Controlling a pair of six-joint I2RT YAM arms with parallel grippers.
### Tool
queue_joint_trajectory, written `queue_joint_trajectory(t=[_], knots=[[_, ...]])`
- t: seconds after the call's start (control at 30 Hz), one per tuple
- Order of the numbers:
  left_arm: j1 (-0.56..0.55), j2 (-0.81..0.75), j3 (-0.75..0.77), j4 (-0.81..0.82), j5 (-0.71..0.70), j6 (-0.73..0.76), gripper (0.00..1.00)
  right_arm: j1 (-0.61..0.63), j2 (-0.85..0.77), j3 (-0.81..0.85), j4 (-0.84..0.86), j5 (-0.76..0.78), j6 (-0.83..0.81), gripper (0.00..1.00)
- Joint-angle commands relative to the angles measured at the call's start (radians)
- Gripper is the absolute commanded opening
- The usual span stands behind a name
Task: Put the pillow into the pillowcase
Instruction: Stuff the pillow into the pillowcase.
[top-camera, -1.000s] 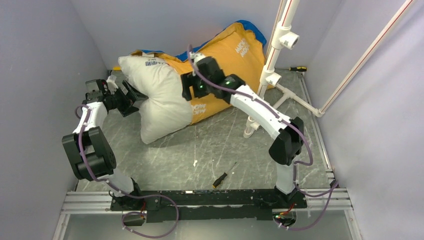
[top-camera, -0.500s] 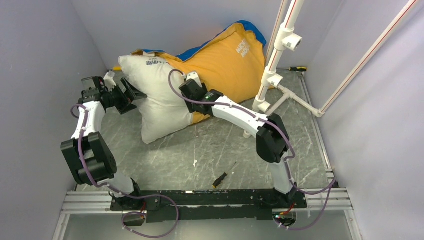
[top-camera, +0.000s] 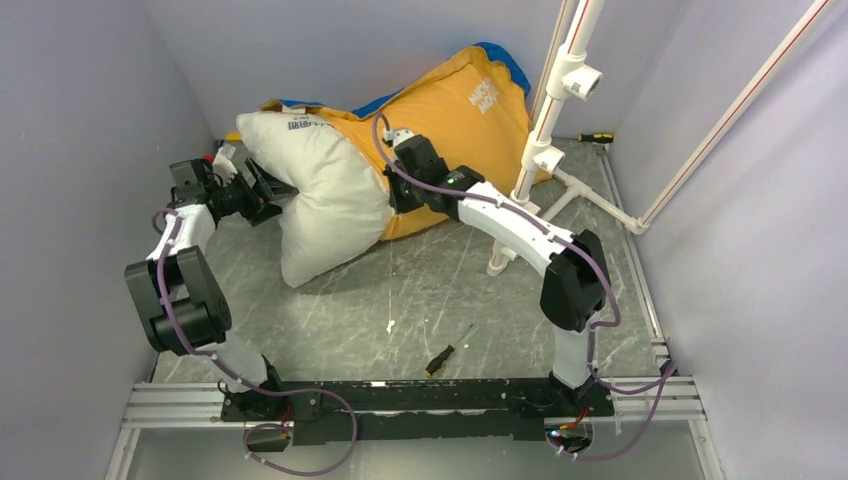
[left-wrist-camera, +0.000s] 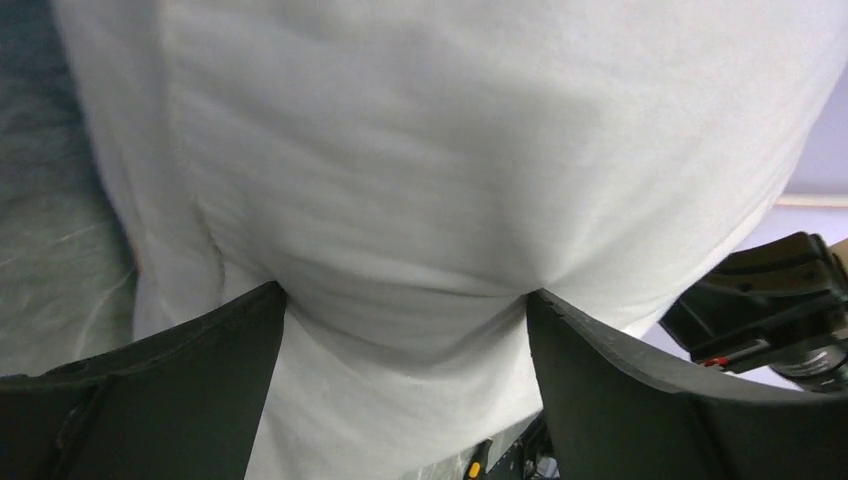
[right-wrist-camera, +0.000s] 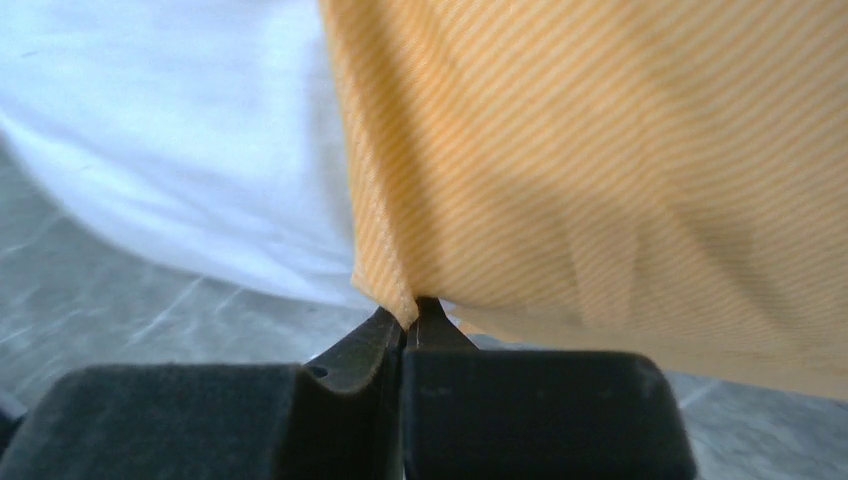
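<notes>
Pillow (top-camera: 325, 195) lay partly inside pillowcase (top-camera: 450, 105). Wrist views showed right gripper (right-wrist-camera: 410, 312) pinching pillowcase edge, left gripper (left-wrist-camera: 402, 295) spread around pillow.

The 2 arms (top-camera: 185, 232) have white links (top-camera: 505, 215), black joint housings (top-camera: 190, 300) and purple cables (top-camera: 640, 387); the left gripper (left-wrist-camera: 402, 293) has black wedge-shaped fingers (left-wrist-camera: 620, 400).

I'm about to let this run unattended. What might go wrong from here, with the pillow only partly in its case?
1. The right jaws pinch only a thin corner of the pillowcase at their very tips; a pull may slip it free.
2. The left jaws stand open, only pressing the pillow; a push may buckle it rather than slide it in.
3. The right arm is close to the white pipe stand and might knock it.
</notes>
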Motion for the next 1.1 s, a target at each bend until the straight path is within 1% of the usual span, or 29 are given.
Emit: queue_joint_trajectory(t=[0.0, 0.07, 0.17, 0.23, 0.27, 0.3, 0.37, 0.4, 0.5, 0.63, 0.7, 0.83, 0.93, 1.0, 1.07], knots=[[-0.092, 0.03, -0.001, 0.213, 0.193, -0.065, 0.87, -0.028, -0.091, 0.081, 0.167, -0.419, 0.063, 0.0], [-0.169, 0.031, 0.013, 0.269, 0.232, -0.099, 0.79, -0.035, -0.06, 0.167, 0.164, -0.535, 0.099, 0.0], [-0.286, 0.013, -0.001, 0.467, 0.254, -0.226, 0.52, -0.038, 0.024, 0.333, 0.134, -0.7, 0.151, 0.0], [-0.358, -0.013, -0.028, 0.644, 0.211, -0.327, 0.37, -0.039, 0.094, 0.436, 0.132, -0.819, 0.192, 0.0], [-0.396, -0.024, -0.042, 0.718, 0.176, -0.357, 0.29, -0.038, 0.114, 0.478, 0.133, -0.848, 0.21, 0.0], [-0.432, -0.033, -0.053, 0.779, 0.143, -0.365, 0.18, -0.038, 0.123, 0.493, 0.154, -0.883, 0.248, 0.0], [-0.492, -0.04, -0.054, 0.826, 0.089, -0.336, 0.04, -0.042, 0.118, 0.474, 0.238, -0.914, 0.32, 0.0], [-0.516, -0.034, -0.05, 0.824, 0.063, -0.318, 0.0, -0.047, 0.105, 0.445, 0.292, -0.923, 0.355, 0.0], [-0.576, -0.008, -0.059, 0.857, 0.012, -0.296, 0.0, -0.065, 0.089, 0.378, 0.472, -0.977, 0.49, 0.0], [-0.671, 0.034, -0.083, 0.955, -0.067, -0.269, 0.0, -0.074, 0.135, 0.414, 0.642, -1.046, 0.634, 0.0], [-0.716, 0.057, -0.083, 0.975, -0.096, -0.238, 0.0, -0.074, 0.166, 0.432, 0.75, -1.068, 0.735, 0.0], [-0.784, 0.127, -0.033, 0.902, -0.08, -0.165, 0.0, -0.075, 0.227, 0.487, 0.926, -1.069, 0.907, 0.0], [-0.817, 0.166, -0.026, 0.855, -0.094, -0.127, 0.0, -0.077, 0.276, 0.57, 0.945, -1.078, 0.969, 0.0], [-0.838, 0.187, -0.025, 0.812, -0.114, -0.091, 0.0, -0.081, 0.28, 0.575, 0.982, -1.069, 1.005, 0.0], [-0.859, 0.211, -0.025, 0.788, -0.124, -0.066, 0.0, -0.087, 0.284, 0.569, 1.054, -1.061, 1.066, 0.0]])
